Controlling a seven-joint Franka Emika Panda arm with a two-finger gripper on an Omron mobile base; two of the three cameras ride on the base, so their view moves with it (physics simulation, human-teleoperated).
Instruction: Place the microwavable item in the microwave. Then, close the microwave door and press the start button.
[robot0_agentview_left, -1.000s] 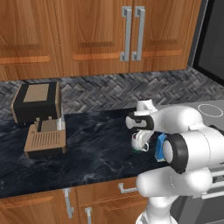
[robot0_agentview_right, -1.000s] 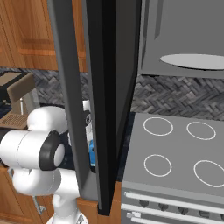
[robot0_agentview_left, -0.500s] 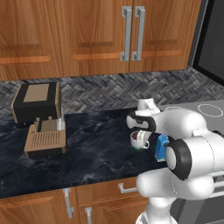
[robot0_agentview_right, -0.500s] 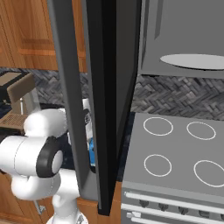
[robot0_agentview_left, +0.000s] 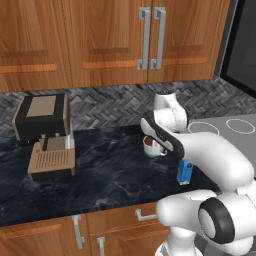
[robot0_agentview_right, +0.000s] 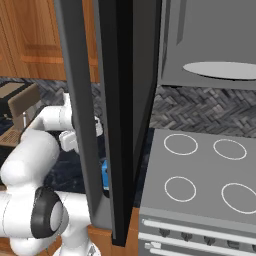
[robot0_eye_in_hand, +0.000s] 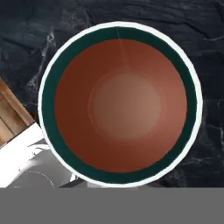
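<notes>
The microwavable item, a white mug with a dark green inner rim and brown liquid, stands on the dark marble counter left of the stove. My gripper sits directly on top of it but is not shut on the mug's rim. From the hand, the mug shows straight from above and very close, with my fingertips hidden. The microwave hangs over the stove with its grey cavity and pale turntable exposed. The microwave door stands swung wide open toward me, between the arm and the stove.
A blue carton stands on the counter just right of the mug, close to my forearm. A brown coffee machine sits at the counter's left. The stove top lies to the right. Wooden cabinets hang above.
The jaws have not closed on the mug. The arm has folded forward and lower over the counter, and the mug sits slightly up and left in the picture.
</notes>
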